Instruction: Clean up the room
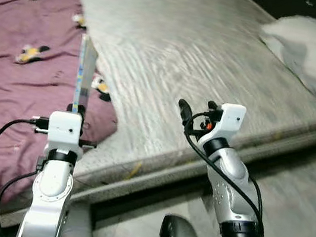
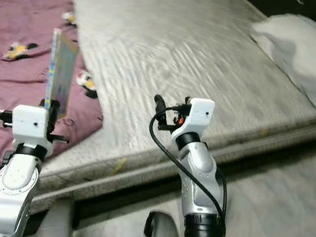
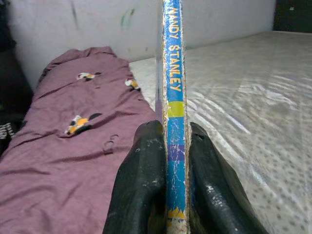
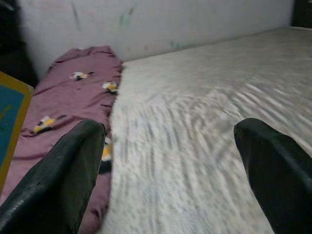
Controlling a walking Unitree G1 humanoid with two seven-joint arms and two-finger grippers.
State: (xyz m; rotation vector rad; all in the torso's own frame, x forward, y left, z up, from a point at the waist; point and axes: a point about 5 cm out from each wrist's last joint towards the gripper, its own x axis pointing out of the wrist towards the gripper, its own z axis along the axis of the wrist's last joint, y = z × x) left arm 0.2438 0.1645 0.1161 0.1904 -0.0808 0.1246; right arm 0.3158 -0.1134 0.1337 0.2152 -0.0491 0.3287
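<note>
From the head camera I see my left gripper [image 1: 75, 108] at lower left, clamped on one thin book [image 1: 81, 76] that stands upright above it over the purple blanket [image 1: 9, 71], while my right gripper [image 1: 197, 108] sits mid-frame, holding nothing, above the bare mattress [image 1: 187, 45], with one white pillow [image 1: 315, 56] at upper right. My left wrist camera shows both fingers [image 3: 141, 190] pressed against the book's blue spine. My right wrist camera shows two fingers [image 4: 63, 175] spread wide over the mattress, the book's corner at the left edge.
</note>
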